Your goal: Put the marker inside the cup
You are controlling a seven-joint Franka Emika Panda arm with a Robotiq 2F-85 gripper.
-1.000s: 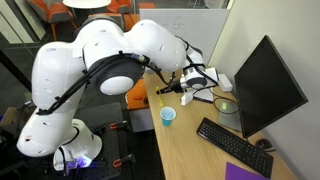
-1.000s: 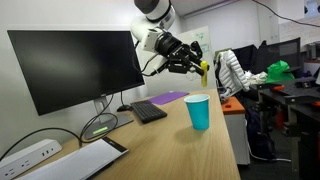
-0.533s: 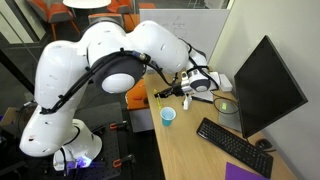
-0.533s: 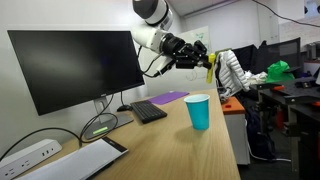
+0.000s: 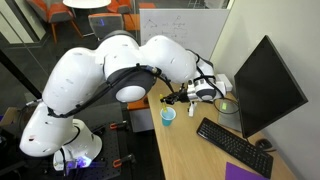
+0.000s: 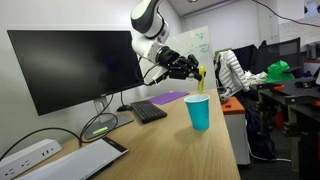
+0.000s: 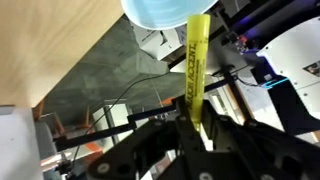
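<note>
Robotiq gripper [image 6: 197, 69], fingers clenching a yellow marker [image 7: 195, 70], is hovering over the light-blue cup [image 6: 198, 111] near the bench edge opposite the monitor [image 6: 70, 65].

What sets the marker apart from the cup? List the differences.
Colour: the marker is yellow, the cup light blue. Shape: the marker is a thin stick, the cup is wide, round and open-topped. State: the marker hangs clamped in the gripper above the cup, which stands on the desk. Both are roughly upright.
</note>
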